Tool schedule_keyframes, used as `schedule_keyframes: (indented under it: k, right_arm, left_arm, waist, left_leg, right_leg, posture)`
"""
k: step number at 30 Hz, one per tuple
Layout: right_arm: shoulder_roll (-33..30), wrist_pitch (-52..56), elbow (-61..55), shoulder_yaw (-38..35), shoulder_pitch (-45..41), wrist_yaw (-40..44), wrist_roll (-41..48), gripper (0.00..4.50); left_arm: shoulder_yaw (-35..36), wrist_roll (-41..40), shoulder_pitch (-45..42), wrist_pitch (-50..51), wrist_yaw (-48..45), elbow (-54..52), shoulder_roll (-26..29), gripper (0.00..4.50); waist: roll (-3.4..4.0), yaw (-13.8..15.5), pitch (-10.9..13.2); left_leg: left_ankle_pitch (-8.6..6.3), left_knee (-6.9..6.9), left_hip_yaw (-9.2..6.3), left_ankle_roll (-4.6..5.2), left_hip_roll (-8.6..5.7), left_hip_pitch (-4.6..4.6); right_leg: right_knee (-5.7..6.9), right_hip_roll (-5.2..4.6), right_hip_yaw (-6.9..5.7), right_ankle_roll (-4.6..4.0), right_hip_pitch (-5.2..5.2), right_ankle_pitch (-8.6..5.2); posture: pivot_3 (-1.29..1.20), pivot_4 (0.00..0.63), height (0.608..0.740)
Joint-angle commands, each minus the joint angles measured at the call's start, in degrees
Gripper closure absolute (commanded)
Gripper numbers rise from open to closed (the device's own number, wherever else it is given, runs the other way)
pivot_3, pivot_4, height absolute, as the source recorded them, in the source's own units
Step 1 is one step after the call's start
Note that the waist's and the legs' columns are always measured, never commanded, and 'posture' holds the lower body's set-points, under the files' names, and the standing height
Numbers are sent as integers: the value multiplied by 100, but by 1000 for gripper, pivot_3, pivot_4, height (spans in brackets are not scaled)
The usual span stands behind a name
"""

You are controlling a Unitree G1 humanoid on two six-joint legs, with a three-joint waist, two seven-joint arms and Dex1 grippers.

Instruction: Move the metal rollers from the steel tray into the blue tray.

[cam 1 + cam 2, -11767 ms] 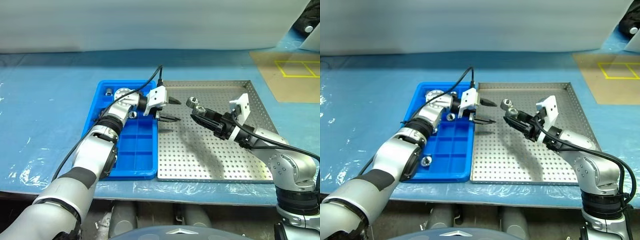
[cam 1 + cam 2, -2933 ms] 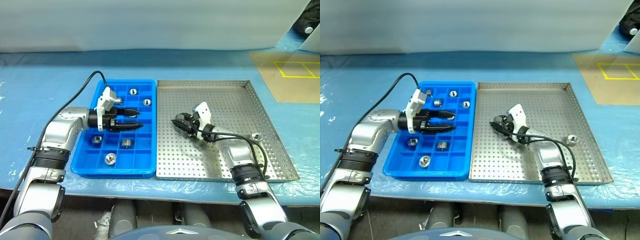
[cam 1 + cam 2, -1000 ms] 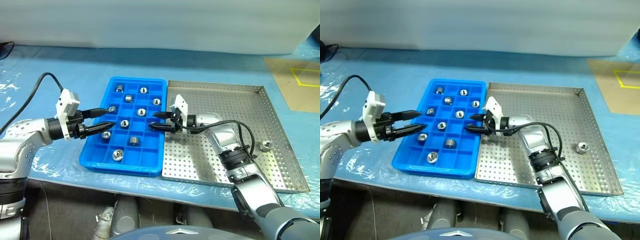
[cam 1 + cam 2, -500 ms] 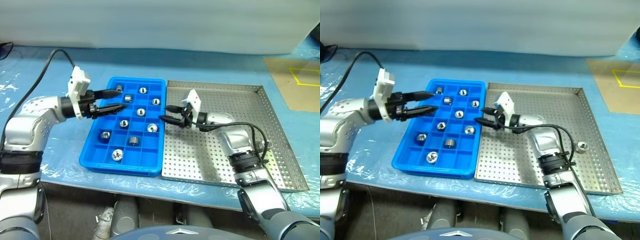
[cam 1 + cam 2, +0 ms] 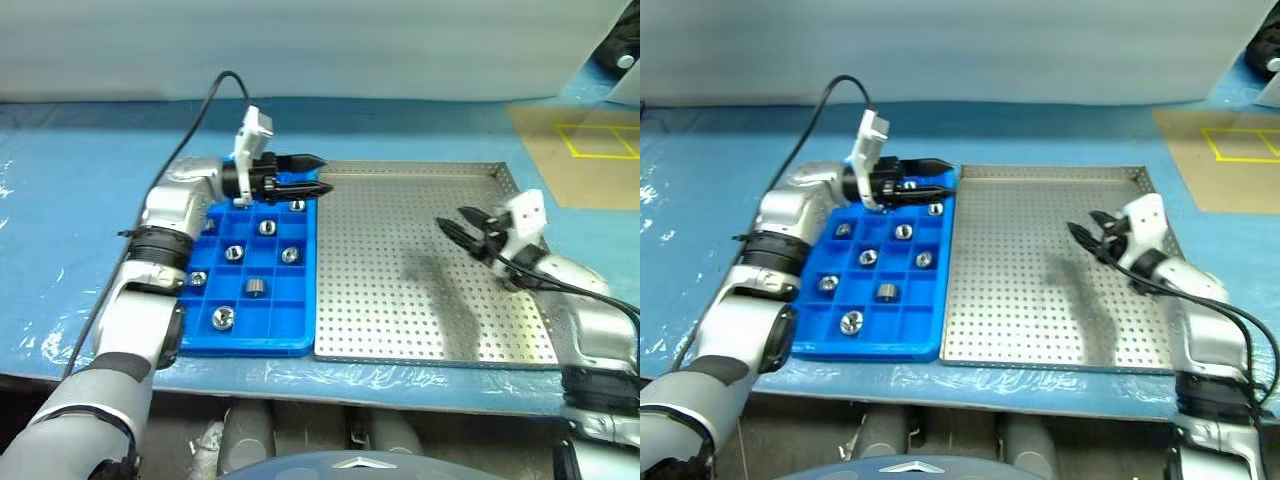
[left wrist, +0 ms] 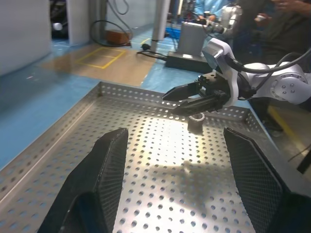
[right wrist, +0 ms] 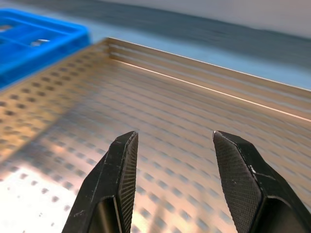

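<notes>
Left gripper [image 5: 318,173] hangs over the far end of the blue tray [image 5: 268,341], beside the steel tray [image 5: 400,330], fingers apart, empty. Right gripper [image 5: 452,228] hangs over the steel tray's right part, fingers apart, empty. Several metal rollers [image 5: 222,318] sit in blue tray compartments; one roller [image 6: 195,122] sits on the steel tray beneath the right gripper.

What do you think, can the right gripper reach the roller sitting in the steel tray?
Probably yes. In the left wrist view the metal roller sits on the steel tray close below the right gripper. Its jaws are open and empty, and nothing lies between them and the roller.
</notes>
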Motion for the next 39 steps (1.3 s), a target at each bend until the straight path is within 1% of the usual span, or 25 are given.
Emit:
schedule_keyframes:
  k: [1,3,6,11,15,18,24,33,37,39]
  right_arm:
    - [-86,69,-567,-554,343,-344,123,2015]
    - [-72,97,-701,-676,571,-458,136,2015]
    - [13,66,-762,-756,910,-602,105,2015]
    - [132,-5,-626,-525,1099,-647,118,2015]
    - [201,-139,-229,-282,895,-691,3,2015]
    - [125,-442,373,-78,819,-678,-266,2015]
    - [179,-965,1489,37,491,-806,-490,2015]
    - [301,-1302,1881,276,302,-813,-554,2015]
    - [344,-1355,1915,318,267,-852,-579,2878]
    - [370,-1301,1797,372,306,-731,-492,2867]
  left_arm:
    - [-76,160,-165,-368,-295,271,-219,1176]
    - [-71,221,-193,-459,-376,400,-345,1176]
    - [-20,250,-246,-495,-478,547,-480,1176]
    - [22,305,-229,-529,-547,612,-541,1176]
    - [120,249,-159,-347,-549,515,-439,1176]
    - [136,273,-57,-296,-537,384,-362,1176]
    - [142,266,216,-136,-427,8,-250,1176]
    - [184,285,300,-98,-326,-62,-120,1176]
    - [166,298,330,-100,-349,-73,-79,1176]
    - [177,289,346,-77,-373,-106,-16,1176]
  waist:
    - [0,-107,0]
    - [0,-234,0]
    - [1,-343,0]
    - [2,-434,-1]
    - [2,-468,-1]
    - [3,-459,-1]
    - [4,-446,-1]
    - [4,-438,-1]
    - [4,-435,-1]
    - [3,-436,-1]
  left_leg:
    - [0,2,0,1,1,2]
    - [-1,8,-1,3,2,2]
    - [-3,17,-1,5,3,7]
    - [-17,37,-2,11,1,6]
    - [-24,49,-10,29,1,1]
    - [-24,50,-9,36,0,0]
    - [-28,50,-10,46,0,-9]
    - [-31,54,-8,49,3,8]
    - [-30,53,-9,49,4,8]
    - [-31,53,-9,50,4,7]
  right_leg:
    - [-2,0,3,0,0,0]
    - [-3,3,4,2,1,1]
    - [-2,4,7,7,6,4]
    - [-6,2,8,13,18,7]
    - [-12,-2,8,14,25,8]
    - [-14,-4,8,14,26,8]
    - [-24,-8,5,14,26,8]
    - [-23,-12,5,13,44,8]
    - [-23,-11,5,13,44,8]
    - [-24,-11,5,13,44,8]
  posture:
    - [-530,150,740]
    - [-553,150,740]
    - [-563,150,740]
    - [-544,150,740]
    - [-522,150,740]
    - [-486,150,740]
    - [-453,150,740]
    - [-431,150,740]
    - [-429,150,740]
    - [-427,150,740]
